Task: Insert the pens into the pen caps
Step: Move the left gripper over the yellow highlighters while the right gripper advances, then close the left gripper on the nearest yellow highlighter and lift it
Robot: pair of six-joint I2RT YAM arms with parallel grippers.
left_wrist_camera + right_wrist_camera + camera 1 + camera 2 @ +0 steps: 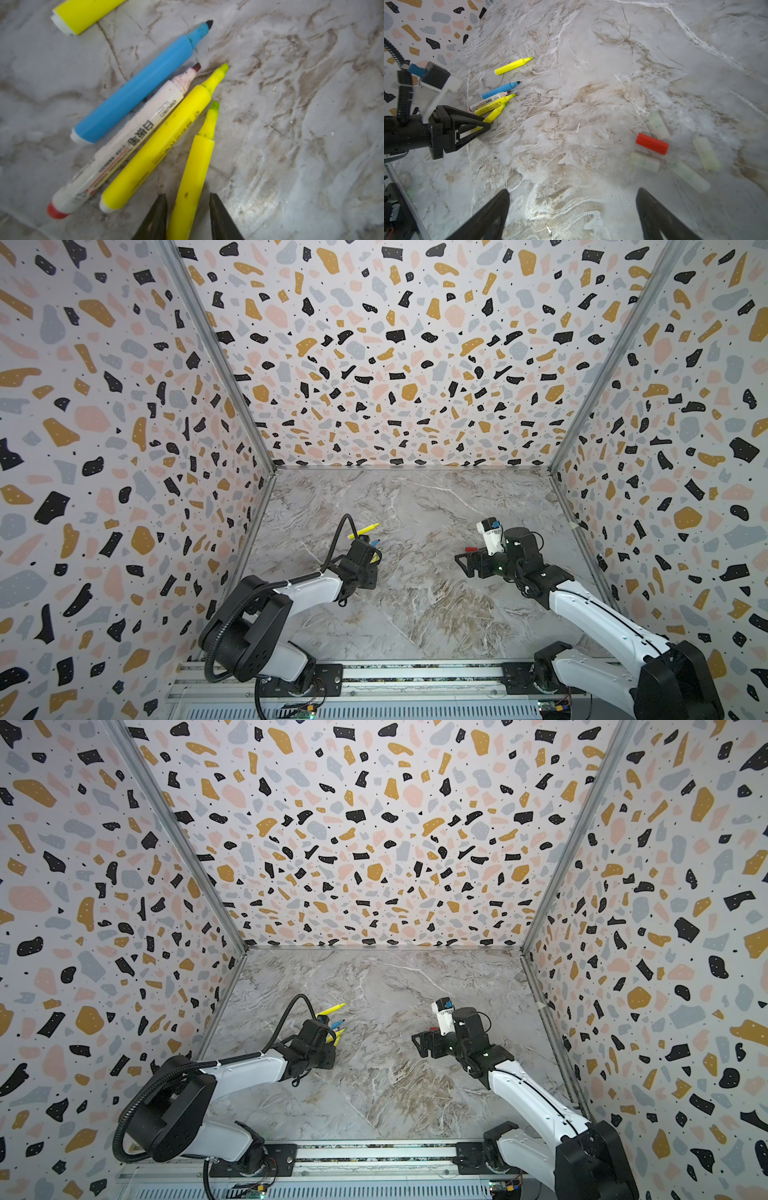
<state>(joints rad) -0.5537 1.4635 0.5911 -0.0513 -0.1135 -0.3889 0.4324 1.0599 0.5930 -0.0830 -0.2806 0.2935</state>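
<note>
Four pens lie side by side in the left wrist view: a blue pen [135, 89], a white-barrelled pen with a red end [124, 145], and two yellow pens [158, 145] [197, 166]. A third yellow pen [363, 530] lies apart, farther back. My left gripper [188, 195] straddles the rear of the nearest yellow pen, its jaws narrow with a thin gap showing at each side. The red pen cap [652, 143] lies among several pale caps [706, 153] on the right. My right gripper [573, 190] hovers open and empty, short of the caps.
The marble table [415, 614] is boxed in by patterned walls on three sides. In both top views the left arm [307, 589] sits near the left wall and the right arm [582, 601] near the right wall. A metal rail [415, 672] runs along the front.
</note>
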